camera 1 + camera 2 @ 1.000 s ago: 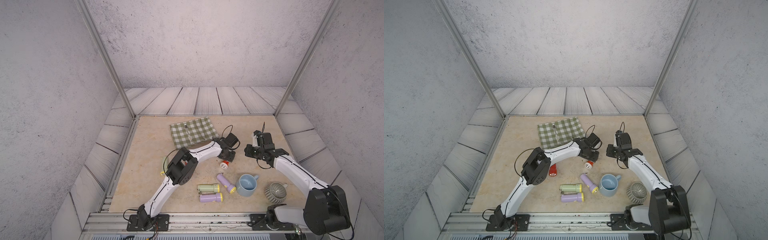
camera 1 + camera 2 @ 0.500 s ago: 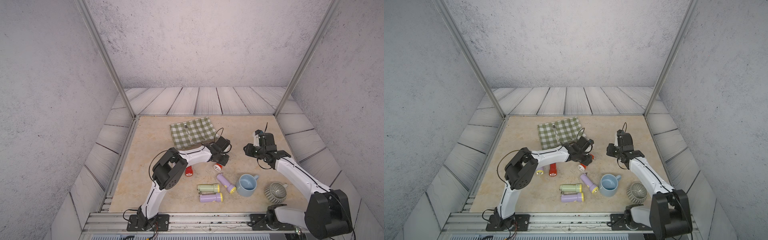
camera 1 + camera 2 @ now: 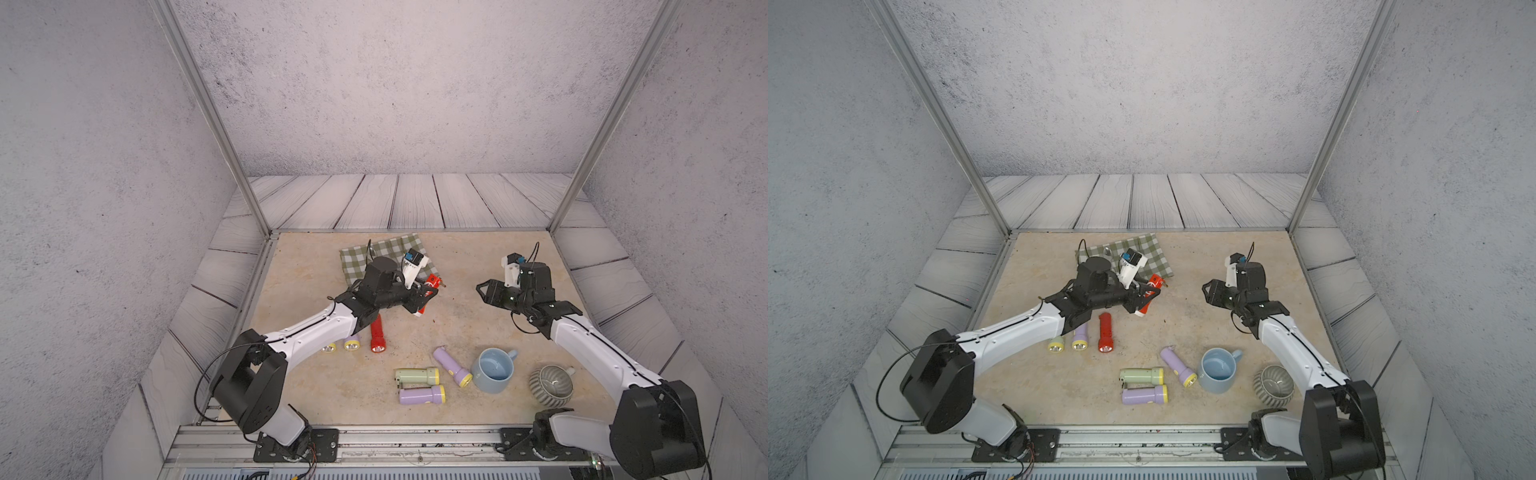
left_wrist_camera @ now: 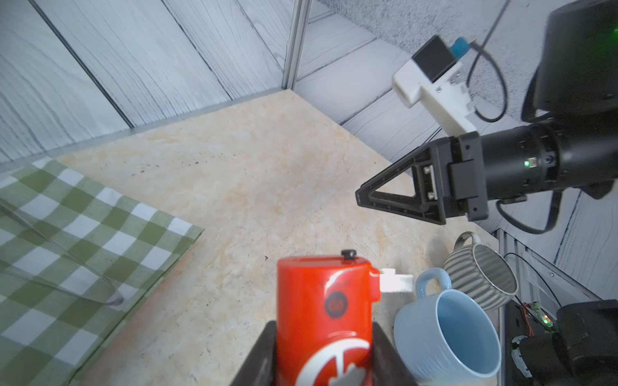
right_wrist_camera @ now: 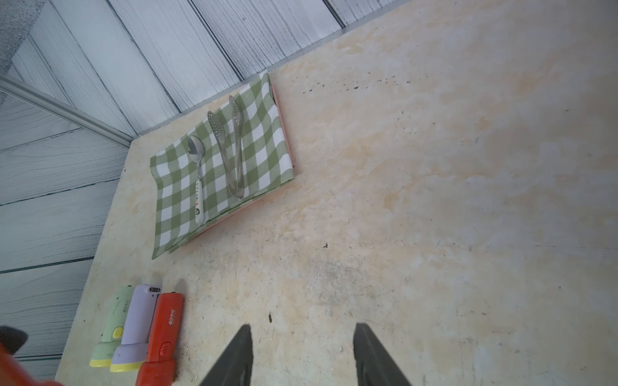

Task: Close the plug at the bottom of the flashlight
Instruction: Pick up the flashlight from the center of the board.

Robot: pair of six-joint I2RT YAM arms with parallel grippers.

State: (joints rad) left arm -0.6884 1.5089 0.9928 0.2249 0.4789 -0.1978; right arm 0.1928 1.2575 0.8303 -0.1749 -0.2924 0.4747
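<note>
Top views, flashlight (image 3: 432, 282) lifted, right tool (image 3: 481, 288) wider

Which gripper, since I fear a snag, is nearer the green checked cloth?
Left. The left gripper, holding a red flashlight, is by the cloth's near corner; the right gripper stands well off across the table.

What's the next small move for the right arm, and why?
Probably ease the right gripper toward the tail end of the red flashlight. The left gripper holds it clamped, a white piece, likely the plug, juts sideways from that end, and the right gripper is open, empty and apart from it.
</note>
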